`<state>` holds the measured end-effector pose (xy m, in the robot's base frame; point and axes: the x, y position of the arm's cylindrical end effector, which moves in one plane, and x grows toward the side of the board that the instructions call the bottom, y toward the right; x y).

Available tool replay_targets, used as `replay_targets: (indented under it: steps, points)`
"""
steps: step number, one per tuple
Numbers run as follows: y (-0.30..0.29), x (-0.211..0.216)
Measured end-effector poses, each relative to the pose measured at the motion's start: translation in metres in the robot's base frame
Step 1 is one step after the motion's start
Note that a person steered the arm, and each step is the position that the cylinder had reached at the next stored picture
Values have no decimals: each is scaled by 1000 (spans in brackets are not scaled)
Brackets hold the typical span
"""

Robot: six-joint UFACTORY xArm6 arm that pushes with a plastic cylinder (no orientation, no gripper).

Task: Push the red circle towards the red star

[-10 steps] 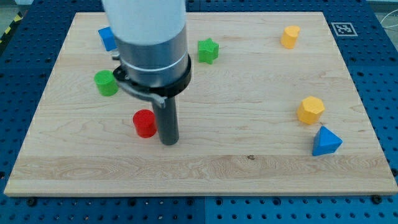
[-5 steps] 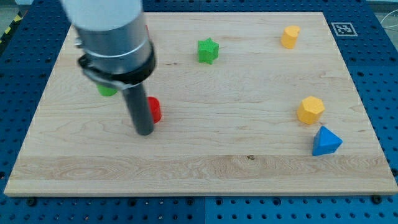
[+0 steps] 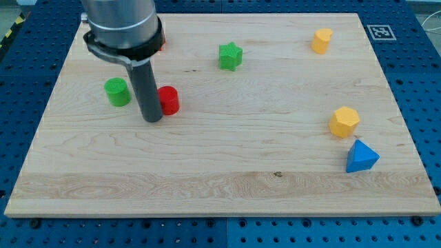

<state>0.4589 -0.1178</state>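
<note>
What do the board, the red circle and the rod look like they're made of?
Board: pale wood with visible grain lines, smooth, low sheen. Red circle: probably plastic, with uniform saturated colour and a matte surface. Rod: dark, smooth, likely plastic or coated metal, I cannot tell which; my tip sits against the circle's left side in the view.

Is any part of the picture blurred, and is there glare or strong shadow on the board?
Camera view: lighting even, wooden board free of glare; red cylinder and my tip beside it sharp, shadows faint; only the arm's upper housing looks slightly soft.
</note>
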Motion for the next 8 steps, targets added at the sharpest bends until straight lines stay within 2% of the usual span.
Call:
replay_targets:
  steps: [2, 5, 7, 8]
  points:
    - [69, -22]
    - [71, -75]
    - [94, -91]
    - [77, -98]
